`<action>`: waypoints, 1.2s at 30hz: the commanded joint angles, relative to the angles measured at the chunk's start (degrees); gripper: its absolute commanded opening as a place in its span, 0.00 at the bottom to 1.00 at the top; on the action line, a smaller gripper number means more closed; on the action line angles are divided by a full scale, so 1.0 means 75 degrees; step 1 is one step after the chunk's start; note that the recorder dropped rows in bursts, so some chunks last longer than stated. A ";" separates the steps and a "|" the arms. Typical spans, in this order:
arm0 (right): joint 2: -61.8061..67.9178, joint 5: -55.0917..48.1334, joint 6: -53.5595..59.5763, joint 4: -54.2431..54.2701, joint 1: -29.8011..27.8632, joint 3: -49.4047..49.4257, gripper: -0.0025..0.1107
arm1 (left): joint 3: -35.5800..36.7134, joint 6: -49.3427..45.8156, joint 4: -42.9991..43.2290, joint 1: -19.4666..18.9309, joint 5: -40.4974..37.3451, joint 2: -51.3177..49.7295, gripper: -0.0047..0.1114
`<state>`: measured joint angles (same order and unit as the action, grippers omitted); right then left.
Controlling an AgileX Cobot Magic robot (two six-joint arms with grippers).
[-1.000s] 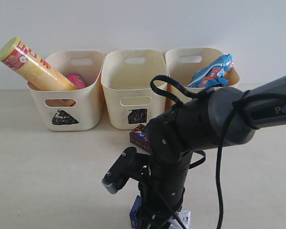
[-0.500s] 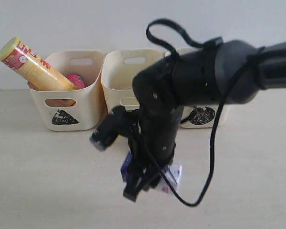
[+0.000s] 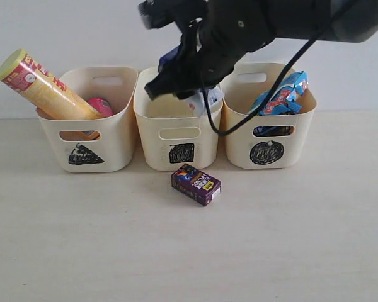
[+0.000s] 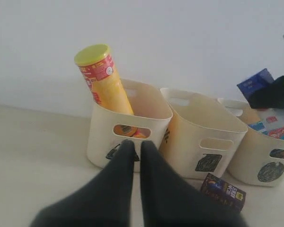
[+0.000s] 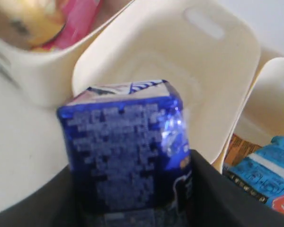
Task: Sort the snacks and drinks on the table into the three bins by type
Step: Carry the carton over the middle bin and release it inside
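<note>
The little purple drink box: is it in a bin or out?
Out. The purple drink box lies flat on the table, in front of the middle bin, the one marked with a square.
</note>
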<state>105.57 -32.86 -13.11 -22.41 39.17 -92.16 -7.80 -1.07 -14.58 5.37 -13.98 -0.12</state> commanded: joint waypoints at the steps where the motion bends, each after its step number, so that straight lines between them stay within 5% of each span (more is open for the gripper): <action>1: 0.0066 0.1659 -0.0942 -0.0164 -0.0549 -0.0072 0.02 | 0.0039 0.0011 -0.0117 -0.0026 0.0100 0.0016 0.08; 10: 0.0612 0.3473 -0.1037 -0.0164 -0.0738 -0.0072 0.02 | 0.0039 0.0011 -0.0118 -0.0026 0.0084 0.0016 0.08; 21: 0.1131 0.4136 -0.1022 -0.0164 -0.0738 -0.0072 0.03 | 0.0039 0.0011 -0.0118 -0.0026 0.0084 0.0016 0.08; 24: 0.1183 0.4200 -0.1022 -0.0164 -0.0738 -0.0072 0.15 | 0.0039 0.0011 -0.0118 -0.0026 0.0084 0.0016 0.08; 30: 0.1338 0.4165 -0.1022 -0.0164 -0.0738 -0.0072 0.62 | 0.0039 0.0011 -0.0137 -0.0026 0.0086 0.0016 0.08; 36: 0.1388 0.4184 -0.1022 -0.0164 -0.0738 -0.0072 0.68 | 0.0039 0.0011 -0.0146 -0.0026 0.0086 0.0016 0.08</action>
<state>116.03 -2.27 -20.80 -23.34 34.02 -92.31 -7.80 -1.07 -15.03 5.37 -13.98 -0.12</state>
